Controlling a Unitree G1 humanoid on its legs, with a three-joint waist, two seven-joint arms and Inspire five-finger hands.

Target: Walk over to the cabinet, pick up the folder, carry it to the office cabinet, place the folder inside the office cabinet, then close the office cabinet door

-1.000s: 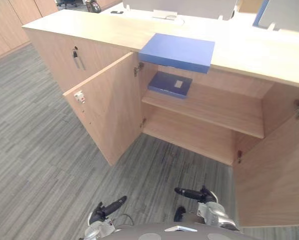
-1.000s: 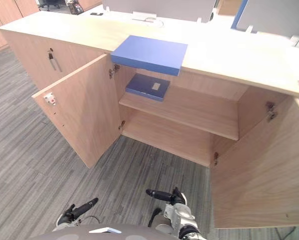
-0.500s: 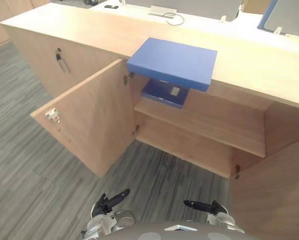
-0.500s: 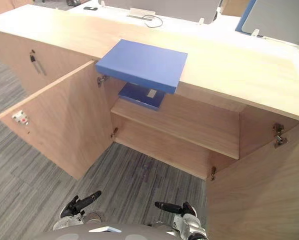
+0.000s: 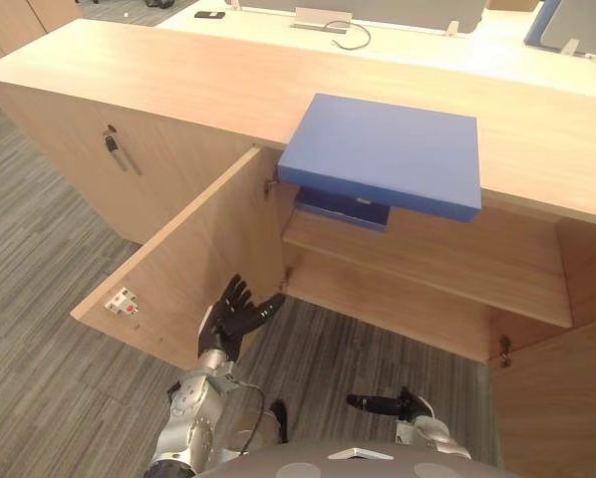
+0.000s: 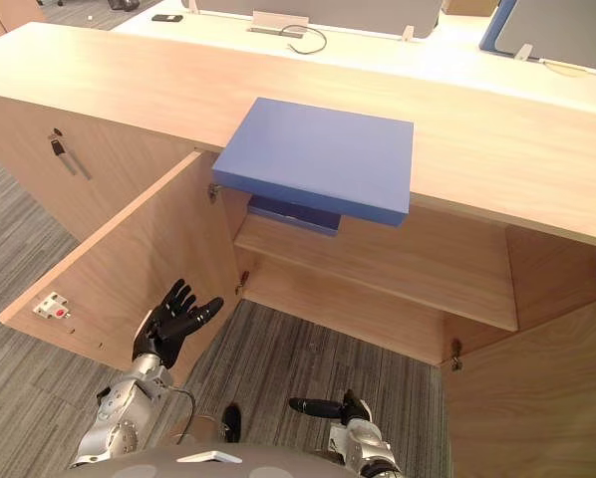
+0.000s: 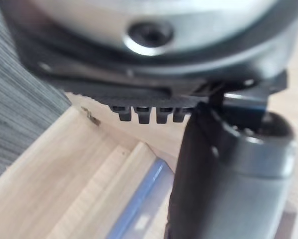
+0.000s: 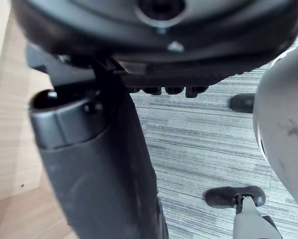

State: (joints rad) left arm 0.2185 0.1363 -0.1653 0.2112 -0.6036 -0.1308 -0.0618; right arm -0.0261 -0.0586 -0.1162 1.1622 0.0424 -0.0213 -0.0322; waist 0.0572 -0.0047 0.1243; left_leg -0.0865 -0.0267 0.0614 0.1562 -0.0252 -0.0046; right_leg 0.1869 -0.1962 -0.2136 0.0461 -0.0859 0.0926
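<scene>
Left eye view: I'm looking down on the wooden cabinet (image 5: 178,90) with both of its doors swung open. The blue folder (image 5: 383,154) lies flat on the cabinet's top, with its near edge hanging out over the open compartment. Under it, a second folder (image 5: 343,207), darker blue, lies on the inner shelf (image 5: 447,264) at its left end. The left robot hand (image 5: 236,317) is raised in front of the left door (image 5: 193,259), fingers spread apart and holding nothing, well below the folder. The right robot hand (image 5: 393,404) sits low over the grey carpet (image 5: 49,259), fingers stretched straight out, also empty. A key (image 5: 114,147) hangs in the lock of the neighbouring closed door, and a white table (image 5: 408,30) stands behind the cabinet.

Right eye view: same layout. The right door (image 6: 537,398) stands open at the lower right, and a small latch (image 6: 51,306) shows on the inner face of the left door.

Left wrist view: past the dark thumb of the left robot hand (image 7: 223,169) I see the wood of the shelf and a blue edge of the second folder (image 7: 139,199).

Right wrist view: the right robot hand (image 8: 99,149) hangs above the carpet (image 8: 204,144), with nothing in its grasp.
</scene>
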